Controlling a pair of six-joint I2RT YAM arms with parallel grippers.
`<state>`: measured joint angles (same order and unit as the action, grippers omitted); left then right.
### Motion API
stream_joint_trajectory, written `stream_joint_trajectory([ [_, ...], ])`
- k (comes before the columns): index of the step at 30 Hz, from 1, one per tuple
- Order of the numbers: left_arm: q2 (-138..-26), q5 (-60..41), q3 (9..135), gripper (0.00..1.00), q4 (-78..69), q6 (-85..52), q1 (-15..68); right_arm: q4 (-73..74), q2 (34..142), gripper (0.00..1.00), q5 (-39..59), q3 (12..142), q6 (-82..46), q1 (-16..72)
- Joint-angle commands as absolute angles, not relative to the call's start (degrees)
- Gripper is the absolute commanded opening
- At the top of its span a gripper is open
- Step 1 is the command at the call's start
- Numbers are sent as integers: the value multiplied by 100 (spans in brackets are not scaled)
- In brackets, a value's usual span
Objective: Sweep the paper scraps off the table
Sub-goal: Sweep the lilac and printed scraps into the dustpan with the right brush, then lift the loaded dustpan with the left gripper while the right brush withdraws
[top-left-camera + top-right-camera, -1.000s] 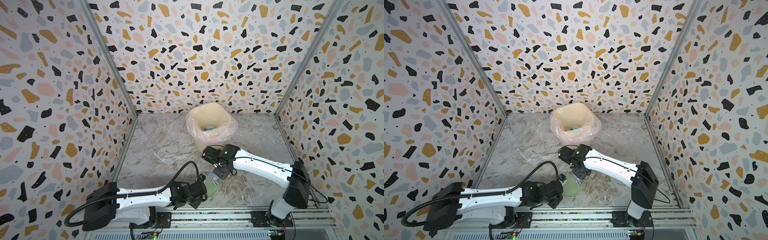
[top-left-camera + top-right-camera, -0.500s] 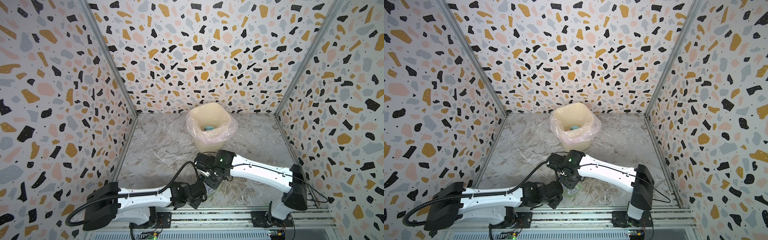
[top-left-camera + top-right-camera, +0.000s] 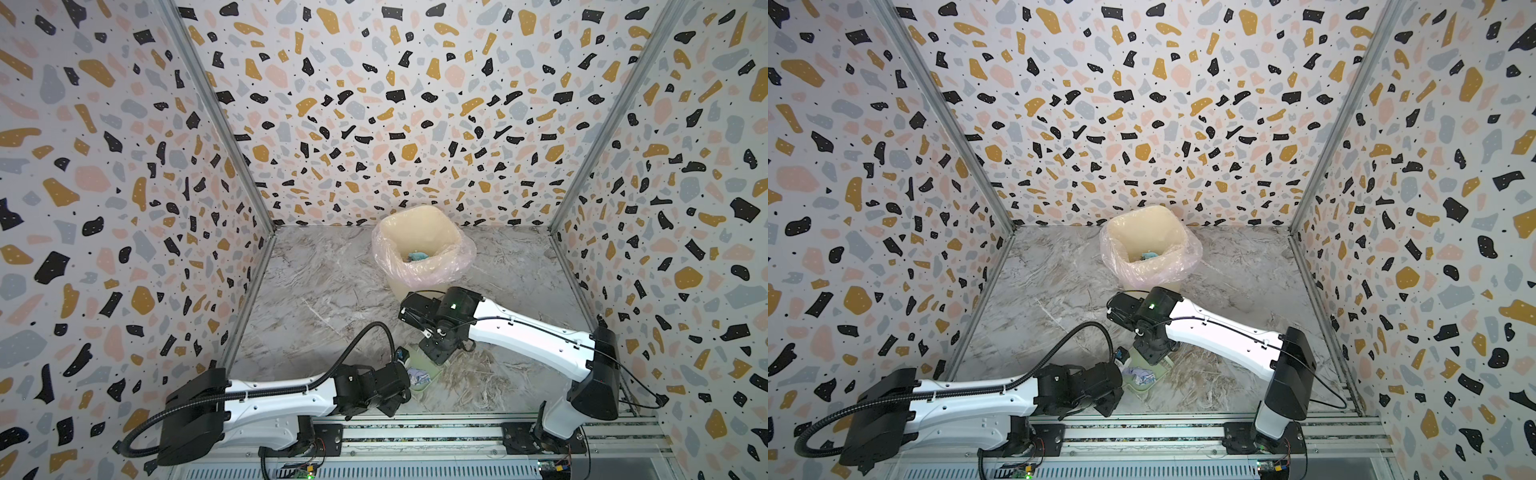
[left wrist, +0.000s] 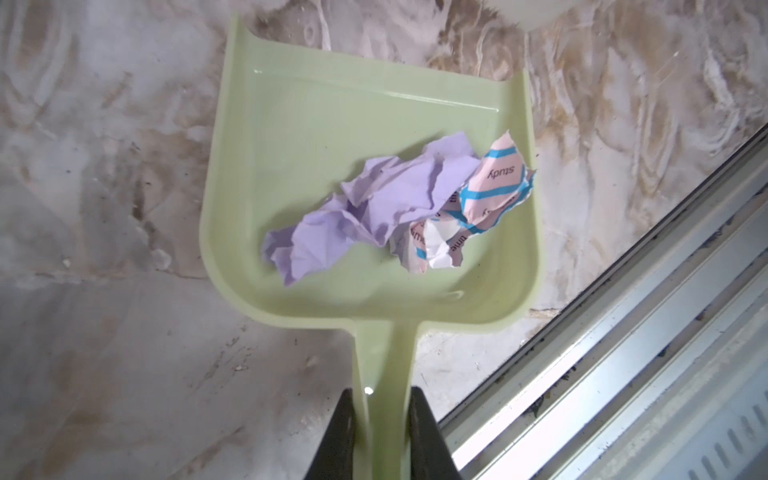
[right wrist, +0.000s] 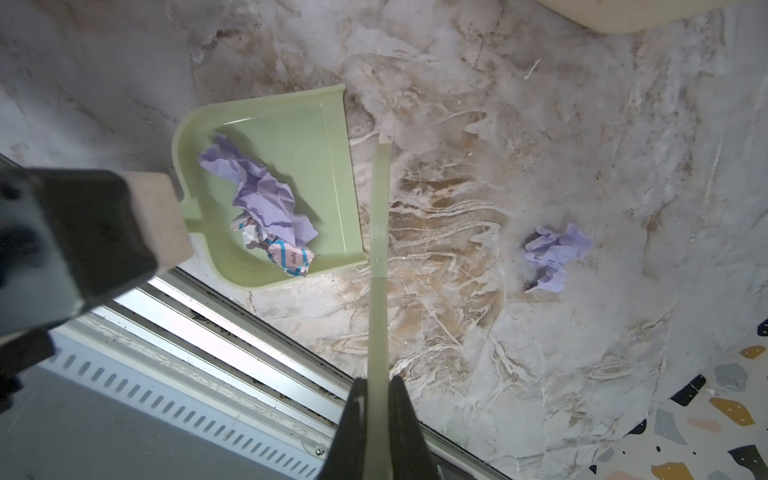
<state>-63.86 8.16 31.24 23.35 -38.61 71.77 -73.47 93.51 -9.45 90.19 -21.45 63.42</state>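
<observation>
Right wrist view: the right jaws are pinched on a thin pale green sweeping tool, whose long axis runs straight out from them, nearly parallel to the open lip of the dustpan just beside it. One loose lavender scrap lies on the bare counter, on the far side of the tool from the pan and well apart from it. The tool thus stands between scrap and pan (the sweep, I judge, must first get behind the scrap, then draw it toward the lip). The right arm is the nearer one.

The left jaws clamp the dustpan's handle. Inside the pan rest a lavender wad and a printed scrap, pinkish with blue stripes; "study" reads clearly, and another word may be "time". In both top views a light-blue scrap lies in the lined bin; the loose scrap is hidden there.
</observation>
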Motion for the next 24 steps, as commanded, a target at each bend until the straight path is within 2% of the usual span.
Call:
stream_joint_trajectory([
  [1, -6099, 1104, 3265, 0, 2581, -3894, 7211, -7494, 8720, 0, -887, 8916, -2309, 6133],
  [10, -5589, 1620, 4022, 0, 3430, -3946, 7207, -6713, 7222, 0, 319, 7825, -2296, 4629],
  [16, -5411, 2038, 4719, 0, 4056, -3949, 7207, -6526, 6824, 0, 884, 7430, -2040, 3834],
  [24, -5377, 2399, 5677, 0, 5078, -3855, 7207, -6388, 6613, 0, 1319, 7142, -1812, 3265],
])
